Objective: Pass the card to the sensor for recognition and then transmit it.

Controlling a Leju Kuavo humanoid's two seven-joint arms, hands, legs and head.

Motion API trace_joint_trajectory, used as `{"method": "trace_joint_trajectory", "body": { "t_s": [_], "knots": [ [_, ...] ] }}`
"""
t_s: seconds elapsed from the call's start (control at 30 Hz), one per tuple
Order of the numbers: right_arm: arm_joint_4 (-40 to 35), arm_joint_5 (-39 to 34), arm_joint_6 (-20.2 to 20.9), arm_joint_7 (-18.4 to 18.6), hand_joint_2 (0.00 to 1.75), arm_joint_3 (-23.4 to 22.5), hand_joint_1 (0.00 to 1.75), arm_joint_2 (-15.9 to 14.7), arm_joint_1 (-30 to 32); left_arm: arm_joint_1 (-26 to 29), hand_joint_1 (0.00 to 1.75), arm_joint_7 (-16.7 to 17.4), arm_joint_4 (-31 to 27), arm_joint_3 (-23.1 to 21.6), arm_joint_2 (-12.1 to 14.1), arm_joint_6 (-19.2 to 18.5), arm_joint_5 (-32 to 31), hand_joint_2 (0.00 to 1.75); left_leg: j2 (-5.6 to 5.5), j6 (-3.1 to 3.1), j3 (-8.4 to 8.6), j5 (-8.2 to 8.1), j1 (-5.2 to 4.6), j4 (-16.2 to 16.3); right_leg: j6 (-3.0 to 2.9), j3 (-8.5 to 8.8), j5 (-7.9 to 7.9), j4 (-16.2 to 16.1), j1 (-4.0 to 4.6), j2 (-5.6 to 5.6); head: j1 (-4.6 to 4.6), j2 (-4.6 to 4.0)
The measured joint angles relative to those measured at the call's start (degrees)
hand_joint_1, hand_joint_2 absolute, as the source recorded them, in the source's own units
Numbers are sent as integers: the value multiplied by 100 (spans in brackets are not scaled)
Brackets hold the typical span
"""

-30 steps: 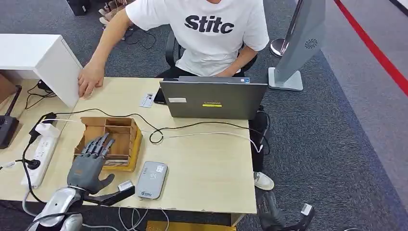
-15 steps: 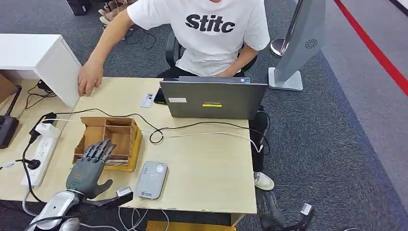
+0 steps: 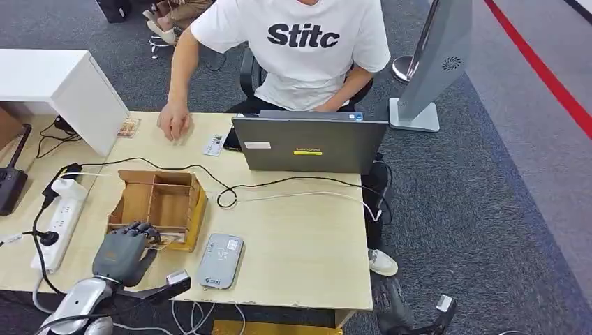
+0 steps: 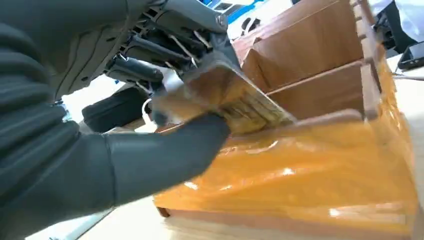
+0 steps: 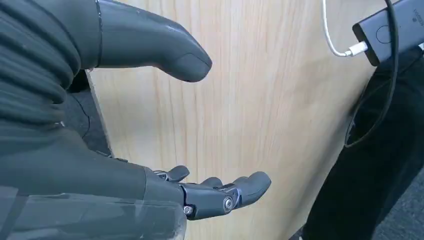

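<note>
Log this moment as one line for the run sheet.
left hand: pinching card at wooden box front edge | right hand: open, beside table | sensor: no card on it

On the pale wooden table (image 3: 300, 237), taking the one grey open laptop (image 3: 309, 144) as landmark: one brown wooden divided box (image 3: 159, 206) stands left of and nearer than the laptop, and three of its compartments can be counted. One grey flat card sensor (image 3: 220, 261) lies nearer than the laptop, just right of the box. One white power strip (image 3: 61, 215) lies far left of the laptop. Two small cards rest left of the laptop: one white card (image 3: 213, 145) just beside it and one brownish card (image 3: 128, 128) farther left. One person in a white printed T-shirt (image 3: 304, 49) sits behind the laptop.
</note>
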Motion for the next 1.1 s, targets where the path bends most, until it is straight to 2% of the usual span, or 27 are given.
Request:
{"method": "trace_joint_trajectory", "body": {
  "t_s": [0.37,0.53,0.67,0.77,0.87,1.03,1.1],
  "knots": [
    [0,55,-35,-11,175,2,0,-2,0,15,175,9,-46,0,-15,177,-2,175,-1,0,0,0,1,0,0,-1,0,0,0,0,0,0],
    [0,68,-46,-11,175,4,0,0,-1,-13,175,9,-125,0,-46,476,-55,175,-1,0,0,0,0,0,0,-1,0,0,0,0,2,0],
    [0,83,-74,-11,175,39,0,0,-6,-235,175,9,-151,0,-92,599,-153,175,-3,0,0,1,0,1,0,-1,0,0,0,-2,0,0],
    [4,140,-85,-4,175,83,0,0,-22,-561,175,9,-149,0,-125,691,-138,175,-6,2,0,4,1,3,0,0,2,0,0,-6,0,0],
    [9,201,-107,28,175,142,0,9,-60,-1143,175,7,-31,2,-146,758,54,175,-14,2,-1,13,2,5,-6,0,7,1,0,-15,0,0],
    [37,295,-208,107,175,216,0,77,-187,-2544,175,94,665,24,-206,852,210,175,-22,-4,-6,25,4,6,-8,-1,17,6,1,-21,0,0],
    [46,295,-221,107,175,258,0,96,-219,-2940,175,103,947,26,-234,857,223,175,-22,-4,-6,25,3,6,-8,-1,17,6,1,-21,0,0]
  ]
}}
